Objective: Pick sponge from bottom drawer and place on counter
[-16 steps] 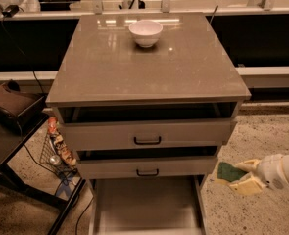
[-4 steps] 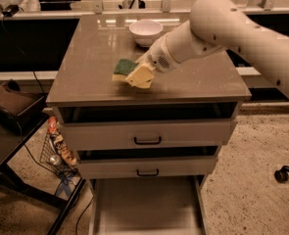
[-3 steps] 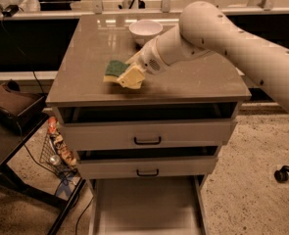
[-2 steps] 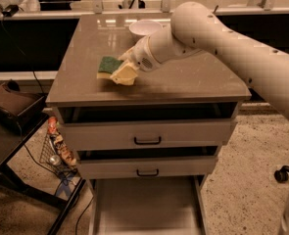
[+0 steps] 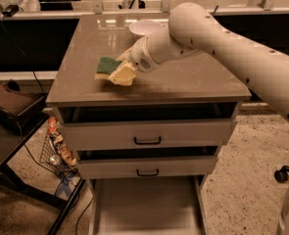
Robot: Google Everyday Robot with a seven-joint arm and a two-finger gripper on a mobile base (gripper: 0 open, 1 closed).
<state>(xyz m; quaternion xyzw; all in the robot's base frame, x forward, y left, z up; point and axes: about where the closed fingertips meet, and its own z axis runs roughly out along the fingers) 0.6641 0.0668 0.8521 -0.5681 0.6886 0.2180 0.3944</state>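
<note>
The sponge, dark green on top with a yellowish layer below, is low over the left-middle part of the grey-brown counter. I cannot tell whether it touches the top. My gripper is opening at the sponge, with its cream fingers at the sponge's right side. My white arm reaches in from the right across the counter. The bottom drawer is pulled out at the foot of the cabinet, and its pale floor is bare.
A white bowl stands at the back of the counter, just behind my wrist. Two grey-fronted drawers with black handles sit slightly ajar under the top. A dark side table and floor clutter are at the left.
My gripper has carried the sponge leftward and up over the counter. Five seconds ago it held the sponge down beside the open bottom drawer.
</note>
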